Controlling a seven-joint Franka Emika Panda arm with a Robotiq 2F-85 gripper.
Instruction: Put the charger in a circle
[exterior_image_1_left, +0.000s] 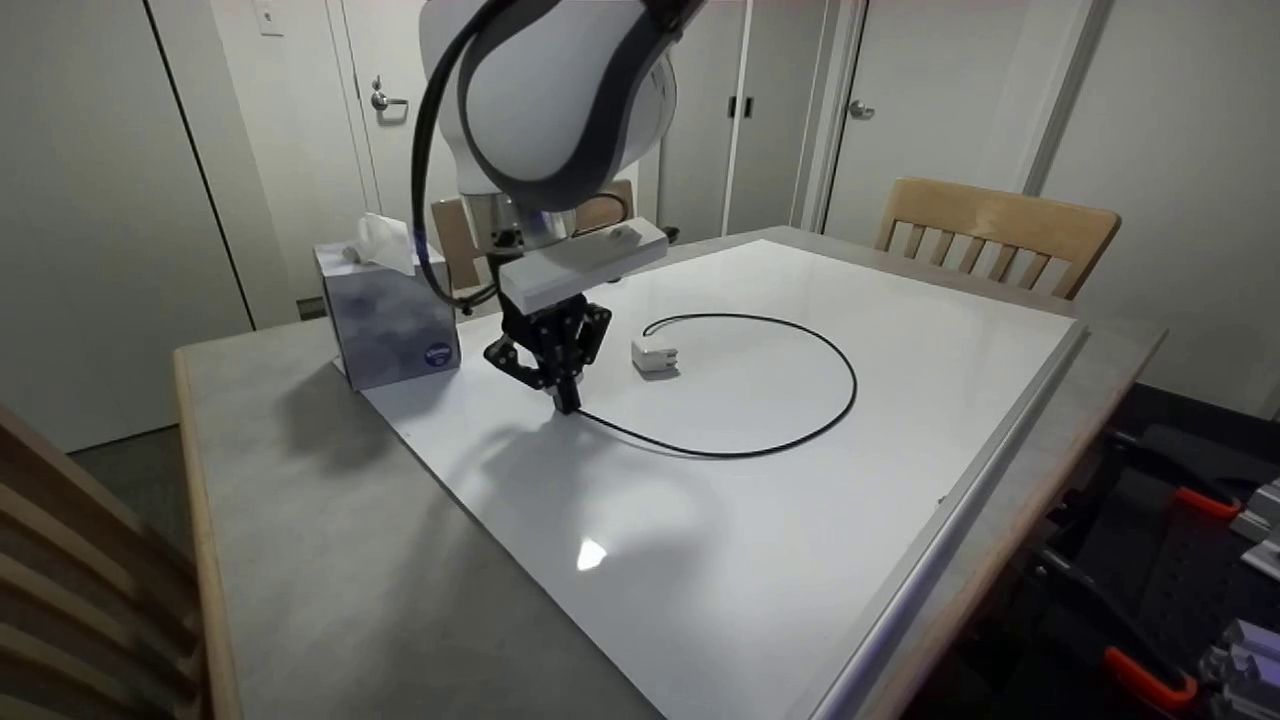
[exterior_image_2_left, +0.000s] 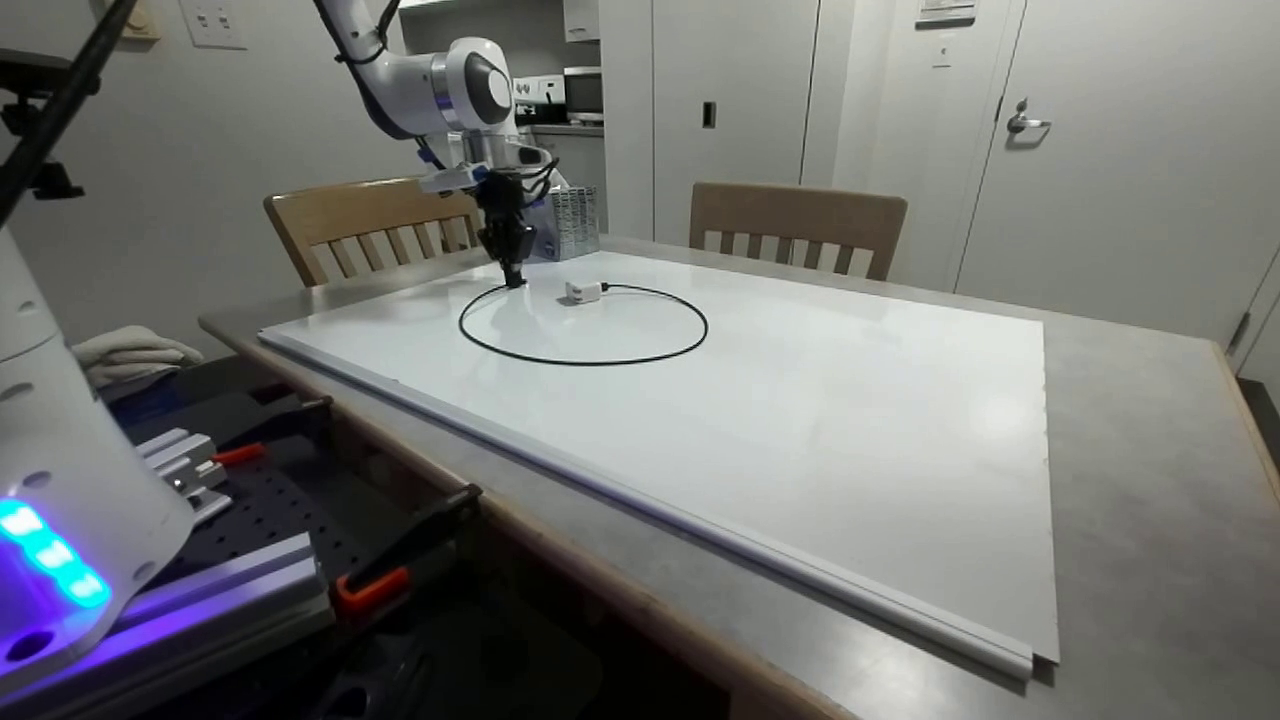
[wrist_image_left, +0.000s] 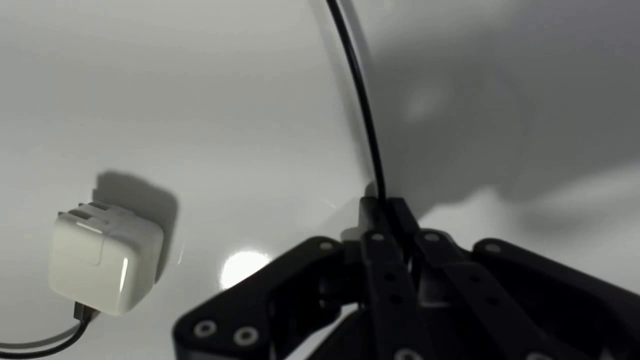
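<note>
Jointed and black, the two-fingered gripper (wrist_image_left: 383, 204) points down from a white-and-dark-grey robot arm (exterior_image_1_left: 560, 110) and pinches the long, thin, black charger cable (exterior_image_1_left: 725, 456) between its narrow jaws, which hide the cable's end. Whether the jaws touch the glossy, flat white board (exterior_image_2_left: 850, 430) below, I cannot tell. From the grip the cable sweeps over the board in a wide, smooth, nearly complete circle, seen in both exterior views, and ends at the small, white, cube-shaped plug block (wrist_image_left: 102, 260), where a slim dark connector (wrist_image_left: 81, 311) goes into the block's side. That block lies on the board near the gripper but apart from it, its prongs (exterior_image_1_left: 670, 358) turned toward the inside of the circle. Close to the gripper, at a corner of the board, stands a blue-violet cardboard tissue box (exterior_image_1_left: 395, 325) with a white paper tissue (exterior_image_1_left: 385, 243) sticking out of its top. Along one edge of the board runs a long, straight, silver-coloured rail (exterior_image_2_left: 940, 628), and the board itself lies on a grey table (exterior_image_1_left: 290, 560) edged with wood. Light-brown wooden chairs (exterior_image_1_left: 1000, 215) with slatted backs stand at the table's sides.
</note>
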